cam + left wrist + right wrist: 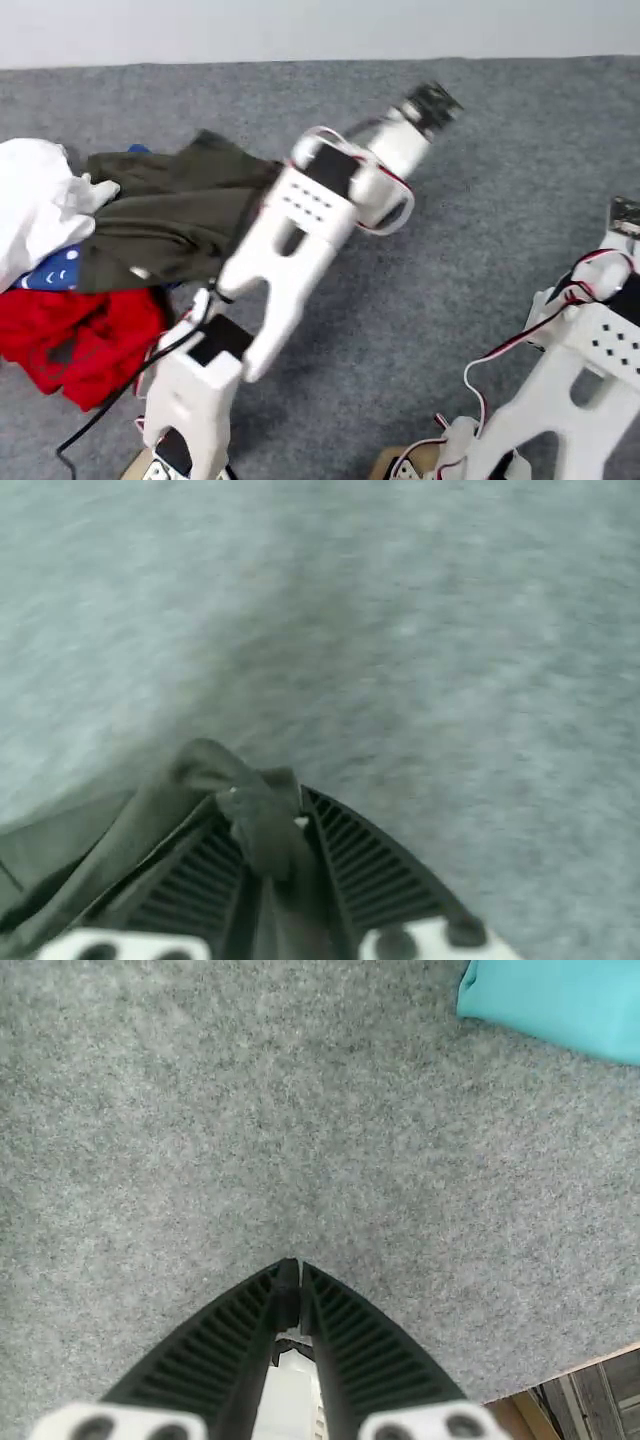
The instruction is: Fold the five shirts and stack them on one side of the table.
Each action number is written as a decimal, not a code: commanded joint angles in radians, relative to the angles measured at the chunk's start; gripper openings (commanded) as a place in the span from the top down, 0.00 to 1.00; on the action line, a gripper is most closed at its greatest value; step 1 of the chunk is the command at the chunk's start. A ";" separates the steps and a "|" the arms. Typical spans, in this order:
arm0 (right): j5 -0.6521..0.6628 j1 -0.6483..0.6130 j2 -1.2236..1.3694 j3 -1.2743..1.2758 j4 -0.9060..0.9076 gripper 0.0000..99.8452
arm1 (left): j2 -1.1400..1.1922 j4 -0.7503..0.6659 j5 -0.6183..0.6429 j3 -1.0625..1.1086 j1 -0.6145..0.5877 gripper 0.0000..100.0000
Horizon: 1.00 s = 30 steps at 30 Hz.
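Observation:
An olive-green shirt (pixel 170 220) lies spread at the left of the grey felt table (pixel 480 260). Beside it sits a heap with a white shirt (pixel 35 205), a blue shirt (pixel 55 270) and a red shirt (pixel 80 335). My left gripper (pixel 430 105) is stretched out toward the far middle of the table. Up close, the left gripper (pixel 265 800) is shut on a fold of olive-green fabric (pixel 240 810). My right gripper (pixel 292 1265) is shut with nothing in it, low over bare felt, and appears at the right edge as the right gripper (pixel 625 215). A teal shirt (pixel 560 1005) lies just beyond it.
The table's near edge (pixel 590 1370) runs close to my right gripper, with wooden floor past it. A black cable (pixel 100 415) trails from the left arm's base. Open felt lies between the two arms and across the far right.

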 commanded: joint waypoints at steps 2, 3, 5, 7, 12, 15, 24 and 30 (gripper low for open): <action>-0.005 -0.010 -0.031 -0.006 0.041 0.99 | -0.006 -0.028 0.006 -0.045 0.077 1.00; -0.005 -0.010 -0.031 -0.006 0.041 0.99 | -0.006 -0.029 0.006 -0.054 0.087 1.00; -0.005 -0.010 -0.031 -0.006 0.041 0.99 | -0.003 -0.029 0.006 -0.081 0.106 1.00; -0.005 -0.010 -0.030 -0.006 0.041 0.99 | 0.006 -0.031 0.005 -0.104 0.118 1.00; -0.005 -0.010 -0.022 -0.006 0.039 0.99 | 0.035 -0.025 0.009 -0.183 0.133 1.00; -0.005 -0.010 -0.022 -0.006 0.038 0.99 | 0.041 -0.026 0.009 -0.234 0.157 1.00; -0.005 -0.010 -0.022 -0.005 0.038 0.99 | 0.064 0.057 0.008 -0.274 0.213 0.85; -0.005 -0.013 -0.030 0.087 0.038 0.99 | 0.058 0.152 -0.008 -0.351 0.209 0.79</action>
